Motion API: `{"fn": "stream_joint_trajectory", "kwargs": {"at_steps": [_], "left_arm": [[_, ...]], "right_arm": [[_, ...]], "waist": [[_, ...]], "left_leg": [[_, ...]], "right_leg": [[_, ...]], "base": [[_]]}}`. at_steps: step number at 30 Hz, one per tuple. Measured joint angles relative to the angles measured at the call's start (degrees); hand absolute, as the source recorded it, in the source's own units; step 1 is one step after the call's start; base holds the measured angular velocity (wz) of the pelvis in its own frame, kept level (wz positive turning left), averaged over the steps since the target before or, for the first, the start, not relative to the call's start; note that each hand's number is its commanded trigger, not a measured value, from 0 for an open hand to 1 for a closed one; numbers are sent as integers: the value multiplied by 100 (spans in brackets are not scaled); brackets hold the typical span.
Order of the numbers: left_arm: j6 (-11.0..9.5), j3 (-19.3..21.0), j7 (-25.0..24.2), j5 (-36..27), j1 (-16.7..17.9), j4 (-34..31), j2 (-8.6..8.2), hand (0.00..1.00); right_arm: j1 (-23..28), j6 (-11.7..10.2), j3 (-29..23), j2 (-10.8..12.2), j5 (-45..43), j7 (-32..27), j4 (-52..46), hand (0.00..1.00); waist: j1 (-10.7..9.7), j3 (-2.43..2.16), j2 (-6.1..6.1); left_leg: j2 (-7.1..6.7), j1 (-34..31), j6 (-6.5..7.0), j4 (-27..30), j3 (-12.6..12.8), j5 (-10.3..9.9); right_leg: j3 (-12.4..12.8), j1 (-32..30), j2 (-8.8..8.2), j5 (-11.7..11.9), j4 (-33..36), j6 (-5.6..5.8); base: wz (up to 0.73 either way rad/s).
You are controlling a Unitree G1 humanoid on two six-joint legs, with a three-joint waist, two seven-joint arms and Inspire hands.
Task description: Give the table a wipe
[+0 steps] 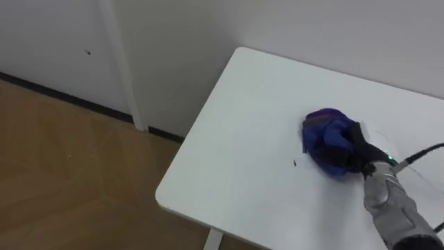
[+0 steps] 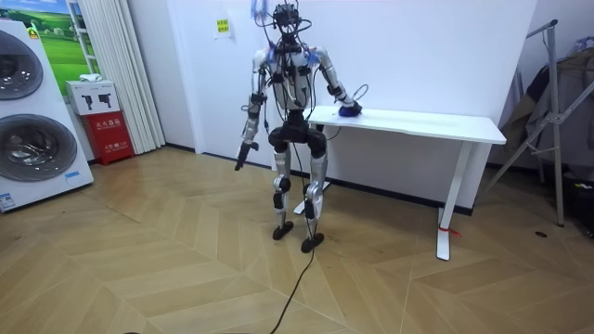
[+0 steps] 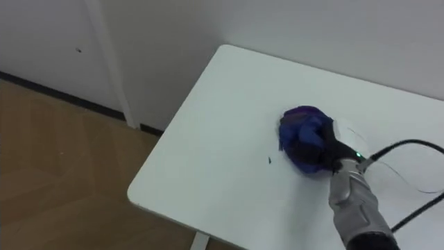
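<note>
A bunched blue cloth [image 1: 325,137] lies on the white table [image 1: 243,146], towards its right part and near the back wall. My right hand [image 1: 355,151] comes in from the lower right and rests on the cloth's right side, its dark fingers curled into the folds. In the room view I stand at the table's [image 2: 418,122] left end, with the right hand [image 2: 345,104] stretched out to the cloth [image 2: 350,110]. My left hand [image 2: 239,158] hangs at my side, away from the table. A small dark speck [image 1: 294,163] marks the tabletop just left of the cloth.
The table's left end and front corner [image 1: 161,198] drop off to wooden floor [image 1: 69,180]. A wall runs close behind the table. Washing machines [image 2: 32,121] and a red box [image 2: 111,134] stand at the room view's left, a metal rack [image 2: 557,102] at its right.
</note>
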Motion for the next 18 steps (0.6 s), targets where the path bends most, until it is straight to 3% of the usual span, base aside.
{"fn": "stream_joint_trajectory", "kwargs": {"at_steps": [1, 2, 5, 7, 12, 15, 17, 18], "left_arm": [[-2, 165, 0, 68, -2, 0, 3, 0], [-8, 284, -8, 84, -3, 7, 30, 0], [-15, 525, -45, 117, 8, 16, 181, 0], [-25, 640, -51, 130, -33, 8, 194, 0], [-83, 587, -38, 110, -117, 5, 170, 0], [-89, 149, -22, -31, -218, 8, 158, 0], [-101, -62, -21, -42, -257, 34, 107, 0], [-115, -116, -21, -44, -298, 81, 98, 0]], "right_arm": [[173, -81, -302, -29, 181, -60, 161, 100], [230, -180, -541, -98, 380, -76, 437, 100], [426, -347, -1097, -310, 447, -112, 1075, 100], [612, -349, -1350, -456, 448, -160, 1165, 100], [948, -330, -1478, -574, 515, -360, 1165, 100], [713, -9, -1179, -558, 552, -471, 1067, 100], [339, 423, -674, -529, 305, -478, 940, 100], [231, 524, -526, -502, 221, -465, 889, 100]], "waist": [[-42, -76, -41], [-43, -88, -59], [-164, -98, -76], [-219, -108, -70], [-351, -135, -66], [-272, -125, -11], [-39, -110, 27], [3, -108, 29]], "left_leg": [[3, 10, 12, -18, 46, 7], [-2, 94, 19, -31, 97, 4], [-12, 306, 115, -68, 141, -62], [-29, 324, 144, -100, 171, -80], [-66, 369, 191, -21, 197, -133], [-50, 372, 191, 9, 316, -146], [13, 349, 174, -11, 598, -146], [23, 331, 165, -16, 640, -140]], "right_leg": [[45, 22, -26, -8, 6, 14], [138, 89, -36, -8, 7, 14], [162, 282, -49, -9, 12, 16], [190, 301, -72, -9, 30, 19], [154, 368, -100, 2, 17, 50], [242, 341, -100, 1, 24, 64], [402, 247, -86, -10, 25, 85], [402, 210, -85, -12, 27, 89]], "base": [[28], [12], [-2], [-15], [-9], [-27], [-68], [-54]]}}
